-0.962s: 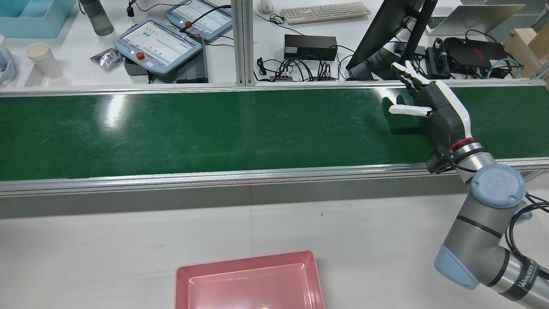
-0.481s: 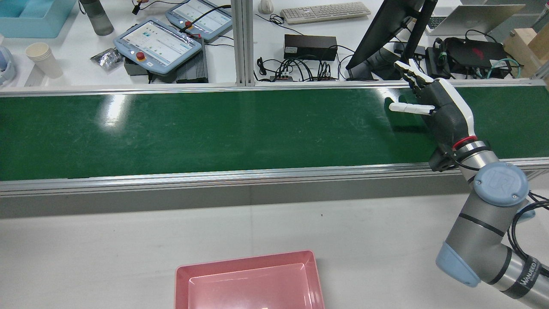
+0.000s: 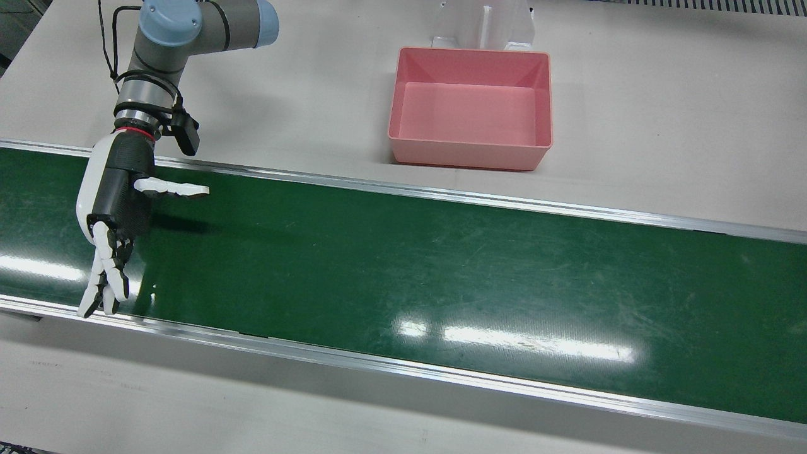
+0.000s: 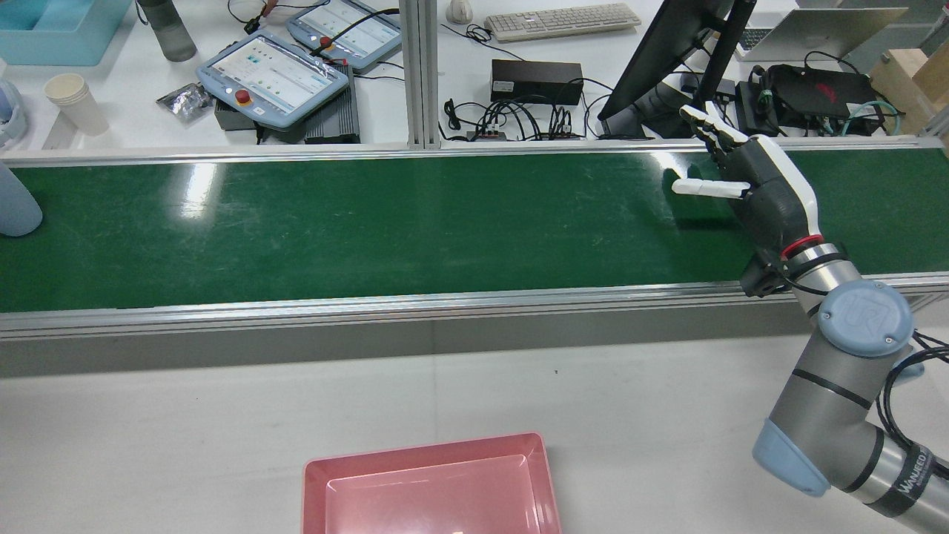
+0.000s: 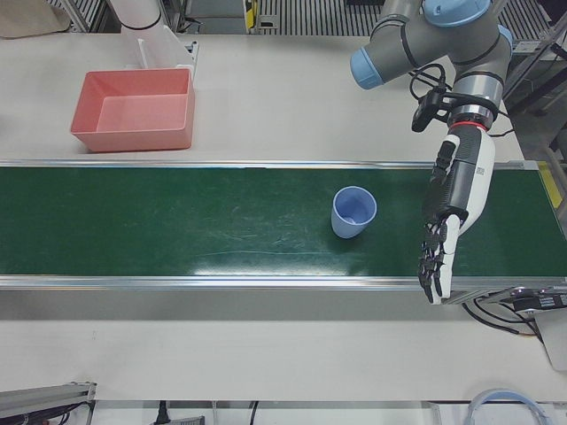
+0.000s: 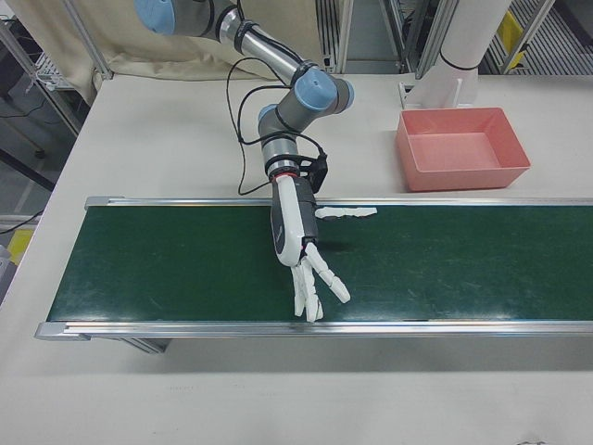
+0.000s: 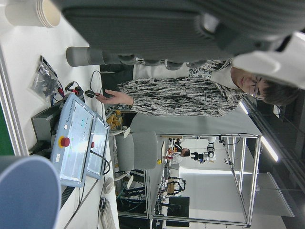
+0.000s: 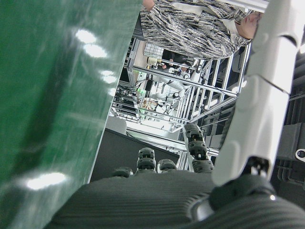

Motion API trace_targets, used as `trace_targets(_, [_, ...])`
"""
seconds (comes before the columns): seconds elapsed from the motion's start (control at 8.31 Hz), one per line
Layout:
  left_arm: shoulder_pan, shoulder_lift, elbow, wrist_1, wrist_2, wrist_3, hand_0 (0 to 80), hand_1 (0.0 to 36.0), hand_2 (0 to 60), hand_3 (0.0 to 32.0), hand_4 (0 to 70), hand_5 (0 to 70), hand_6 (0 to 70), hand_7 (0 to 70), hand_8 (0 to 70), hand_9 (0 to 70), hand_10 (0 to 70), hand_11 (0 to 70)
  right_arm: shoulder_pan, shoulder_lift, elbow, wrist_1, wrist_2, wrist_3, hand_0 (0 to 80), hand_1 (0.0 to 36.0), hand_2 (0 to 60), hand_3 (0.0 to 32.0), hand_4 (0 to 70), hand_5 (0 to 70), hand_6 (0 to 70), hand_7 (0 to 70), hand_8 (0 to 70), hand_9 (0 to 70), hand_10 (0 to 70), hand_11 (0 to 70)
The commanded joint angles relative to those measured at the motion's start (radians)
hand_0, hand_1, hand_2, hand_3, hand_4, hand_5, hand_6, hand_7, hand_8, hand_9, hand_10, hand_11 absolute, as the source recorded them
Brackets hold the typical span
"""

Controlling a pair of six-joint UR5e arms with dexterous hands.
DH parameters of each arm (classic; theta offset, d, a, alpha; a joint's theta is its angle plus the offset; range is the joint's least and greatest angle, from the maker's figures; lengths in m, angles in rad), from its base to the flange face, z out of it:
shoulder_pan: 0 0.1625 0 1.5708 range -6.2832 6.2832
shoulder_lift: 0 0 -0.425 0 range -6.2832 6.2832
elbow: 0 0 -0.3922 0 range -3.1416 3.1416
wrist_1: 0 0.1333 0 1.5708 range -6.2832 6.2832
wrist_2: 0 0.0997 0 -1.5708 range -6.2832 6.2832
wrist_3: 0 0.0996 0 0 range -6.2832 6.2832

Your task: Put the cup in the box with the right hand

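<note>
On the white table runs the long green conveyor belt. Beside it rests the pink rectangular plastic box. Both hands, right hand and left hand, hover over the belt with fingers spread, holding nothing. Near the left hand stands the light blue plastic cup.

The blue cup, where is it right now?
The blue cup stands upright on the green belt in the left-front view, just to the view's left of the left hand, and touches nothing else.
</note>
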Motion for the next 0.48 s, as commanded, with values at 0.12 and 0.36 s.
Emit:
trace_targets(0.12, [0.0,0.0,0.001,0.0,0.0,0.0,0.0,0.0,0.0,0.0,0.0,0.0,0.0,0.0,0.0,0.0,0.0,0.0,-0.014,0.001,0.003,0.0,0.0,-0.001,50.8,19.4,2.3,0.0,0.0,6.7,2.7,1.9,6.3,9.1,0.0,0.0])
trace_targets(0.36, [0.0,0.0,0.001,0.001,0.0,0.0,0.0,0.0,0.0,0.0,0.0,0.0,0.0,0.0,0.0,0.0,0.0,0.0,-0.014,0.001,0.006,0.0,0.0,0.001,50.7,19.3,2.3,0.0,0.0,6.7,2.7,2.2,6.4,9.2,0.0,0.0])
